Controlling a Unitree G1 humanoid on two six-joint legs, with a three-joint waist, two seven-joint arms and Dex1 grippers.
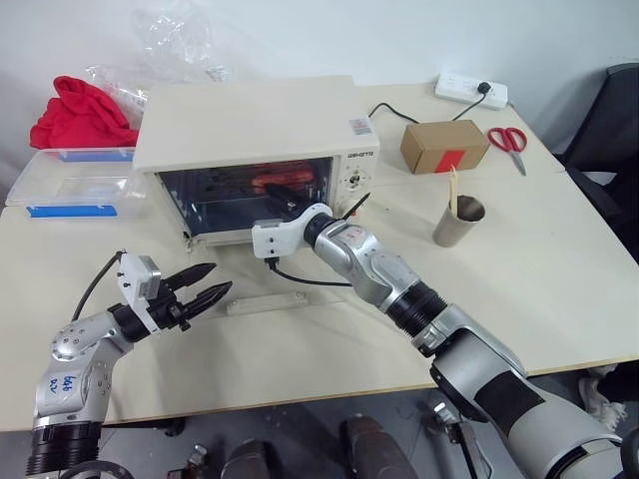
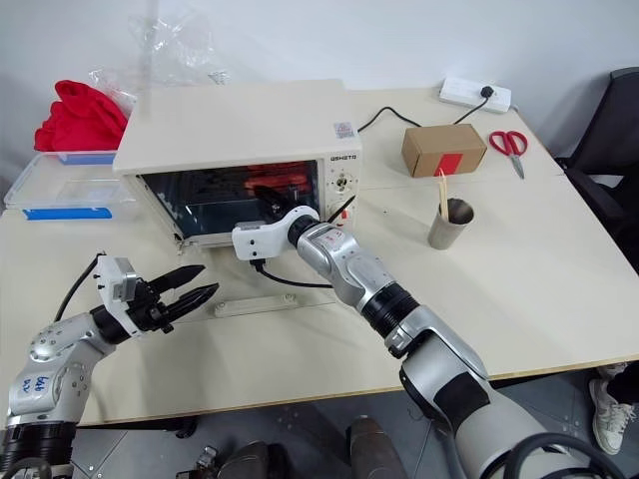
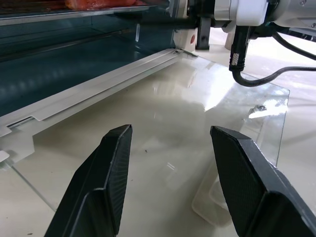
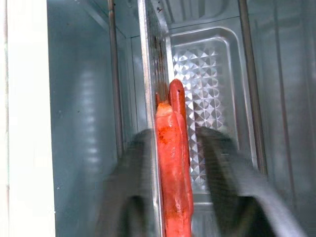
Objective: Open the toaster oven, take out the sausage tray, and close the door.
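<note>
Two claws; tell me the left one first. (Mira)

At the lower left of the frame the left gripper (image 1: 222,277) hangs open over the table and holds nothing; just right of it the door (image 1: 268,301) lies folded down flat, its bar handle on the far side from the oven. (Jon)

And the tray? (Mira)

It sits inside the toaster oven (image 1: 250,120), in the upper middle of the frame; the sausage tray (image 4: 207,89) rests high in the cavity with the red sausages (image 4: 173,163) on it; the right gripper (image 1: 280,193) reaches in through the opening, astride the tray's front rim; if it pinches the rim yet I cannot tell. (Jon)

How will the tray handle, you think? (Mira)

I judge thin metal, so light and stiff, but smooth and a little slippery; the sausages lie loose and could roll if it tips; the best hold is the front rim near its middle, pulled out straight and kept flat. (Jon)
</note>
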